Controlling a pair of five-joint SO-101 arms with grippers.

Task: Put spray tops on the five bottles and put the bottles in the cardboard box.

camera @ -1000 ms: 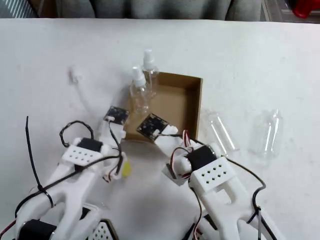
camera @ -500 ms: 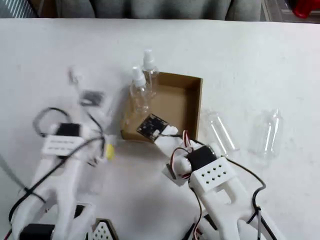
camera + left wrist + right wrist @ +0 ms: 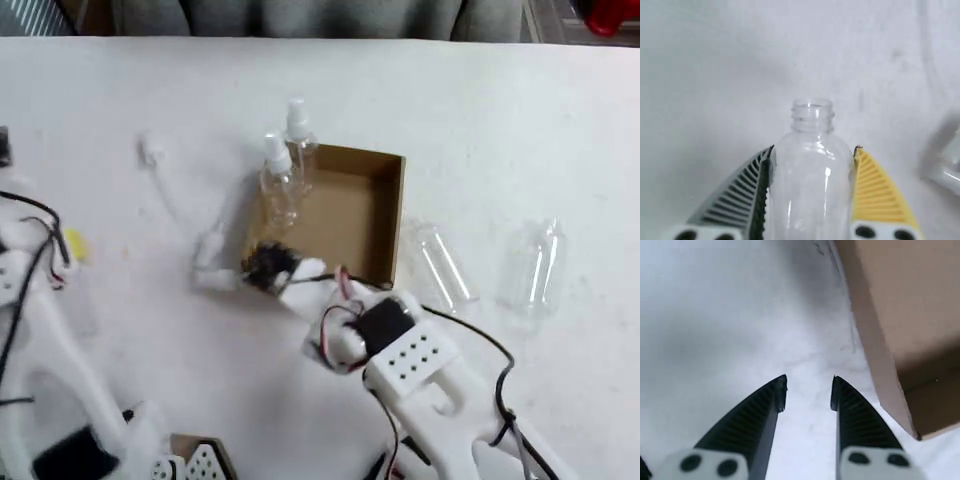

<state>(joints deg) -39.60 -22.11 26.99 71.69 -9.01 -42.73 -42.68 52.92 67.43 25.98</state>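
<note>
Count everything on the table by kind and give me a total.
Bottles with spray tops: 2
Uncapped bottles: 3
Loose spray tops: 2
Cardboard box: 1
Total: 8

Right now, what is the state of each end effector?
Left end effector: closed on an uncapped bottle.
Right end effector: open, holding nothing.
</note>
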